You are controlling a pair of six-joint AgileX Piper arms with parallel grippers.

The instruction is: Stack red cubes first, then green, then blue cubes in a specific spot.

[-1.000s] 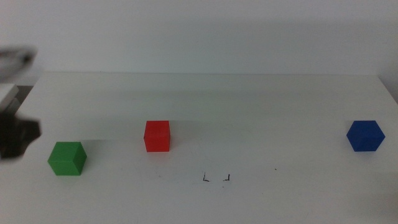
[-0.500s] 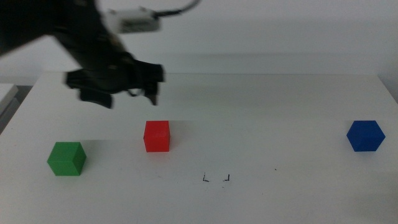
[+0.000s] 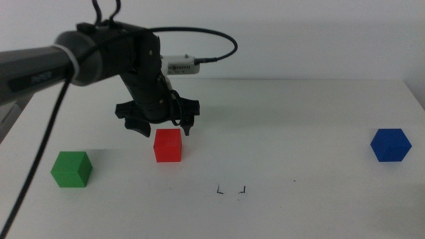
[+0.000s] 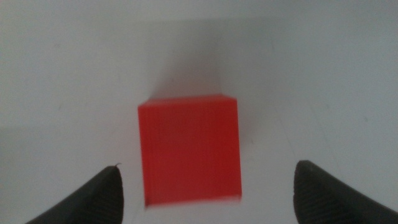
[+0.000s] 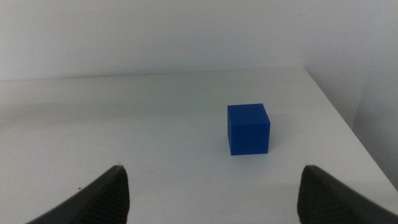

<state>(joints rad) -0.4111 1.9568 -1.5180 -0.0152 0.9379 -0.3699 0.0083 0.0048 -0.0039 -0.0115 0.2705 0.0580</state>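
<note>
1. Your left gripper (image 3: 163, 127) hovers over the red cube (image 3: 167, 145), jaws spread wide and straddling it, not touching.
2. The red cube sits on the white table (image 3: 299, 119), left of centre, just beyond the marked square (image 3: 231, 190), which lies near the front edge.
3. The green cube (image 3: 71, 168) rests at the near left, well apart from the red one.
4. The blue cube (image 3: 390, 145) sits far right.
5. Your right gripper (image 5: 211, 190) waits, jaws released, facing the blue cube.

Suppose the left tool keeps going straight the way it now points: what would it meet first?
Most likely the red cube: the left tool, open, hangs just above it, and the cube lies between its tips. Height is unclear.
</note>
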